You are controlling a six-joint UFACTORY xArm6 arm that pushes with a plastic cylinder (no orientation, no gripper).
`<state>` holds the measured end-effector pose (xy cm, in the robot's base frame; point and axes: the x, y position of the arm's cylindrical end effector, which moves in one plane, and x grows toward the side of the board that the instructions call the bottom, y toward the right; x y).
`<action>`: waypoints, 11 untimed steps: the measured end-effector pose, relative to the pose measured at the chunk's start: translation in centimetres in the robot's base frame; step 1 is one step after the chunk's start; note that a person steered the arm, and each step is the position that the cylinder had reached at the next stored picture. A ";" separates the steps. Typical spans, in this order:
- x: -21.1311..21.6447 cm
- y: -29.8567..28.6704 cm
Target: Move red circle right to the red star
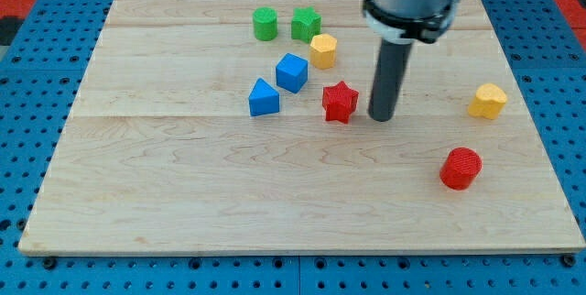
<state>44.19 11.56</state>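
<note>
Centrally, a wooden board [183,203] holds a red star [340,102], and my tip [384,117] stands upright just right of it; the bare rod grips nothing. Lower right, well apart, sits the red circle [460,168], a ribbed round block.

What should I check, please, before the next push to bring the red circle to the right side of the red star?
1. Red circle visible, free on all sides: ok.
2. Red star visible: ok.
3. My tip touching the red circle: not ok; it stands just right of the star.
4. Goal spot beside the star free: not ok; my tip occupies it.
5. Yellow block away from the circle's path: ok.
6. Circle within the wooden board: ok.
</note>
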 end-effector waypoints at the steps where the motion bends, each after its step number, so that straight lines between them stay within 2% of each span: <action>1: -1.1 0.3; 3: 10.4 -4.4; 4: 14.9 3.6; 5: 14.5 9.9; 6: 10.6 10.2; 8: 2.7 6.1; 9: 7.9 6.1; 10: 6.5 9.2; 11: 5.0 9.1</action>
<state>49.17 20.67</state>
